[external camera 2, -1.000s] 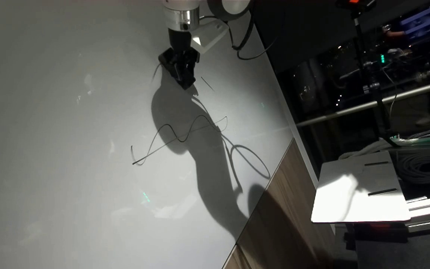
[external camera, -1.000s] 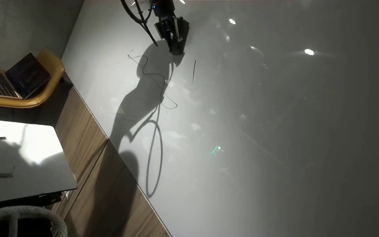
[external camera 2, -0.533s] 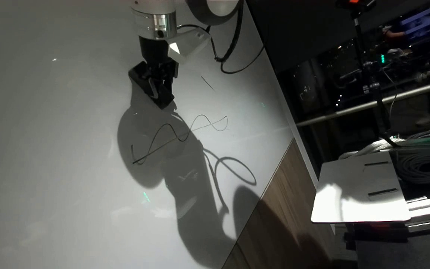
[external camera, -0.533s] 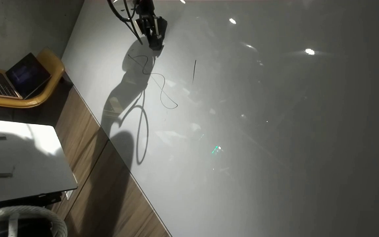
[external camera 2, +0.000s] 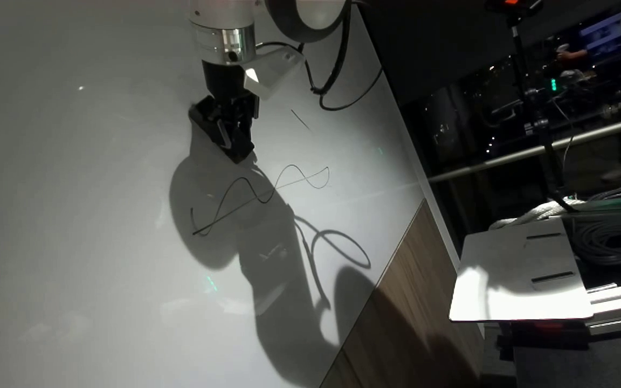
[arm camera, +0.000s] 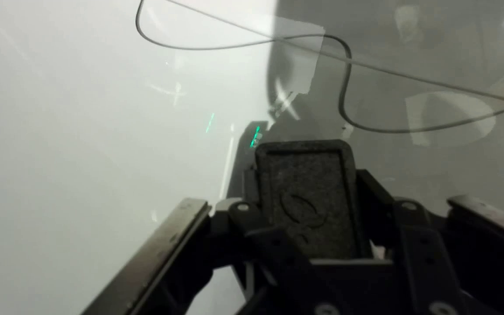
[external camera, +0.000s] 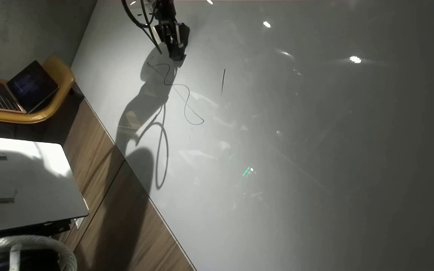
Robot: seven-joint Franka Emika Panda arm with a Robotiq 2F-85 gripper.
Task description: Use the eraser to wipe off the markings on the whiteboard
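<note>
The whiteboard (external camera: 315,158) fills much of both exterior views (external camera 2: 73,258) and the wrist view (arm camera: 81,144). The markings, a thin black squiggle crossed by a straight line, show in both exterior views (external camera: 189,90) (external camera 2: 257,200) and across the top of the wrist view (arm camera: 349,61). My gripper (arm camera: 308,192) is shut on the eraser (arm camera: 309,170), a dark oblong block held by its sides. In both exterior views the gripper (external camera: 176,51) (external camera 2: 236,143) is just above the squiggle in the picture, and the eraser merges with the dark fingers. I cannot tell whether it touches the board.
A short separate black stroke (external camera: 223,82) is also on the board (external camera 2: 301,119). The arm's shadow (external camera: 143,101) falls over part of the squiggle. A wood panel (external camera: 100,165) borders the board. A laptop (external camera: 32,86) on a yellow chair and a white tabletop (external camera: 32,177) stand beyond.
Over the last second the gripper with the eraser has moved left in both exterior views, with its shadow, then nearly stopped with a slight downward shift. The markings look the same.
</note>
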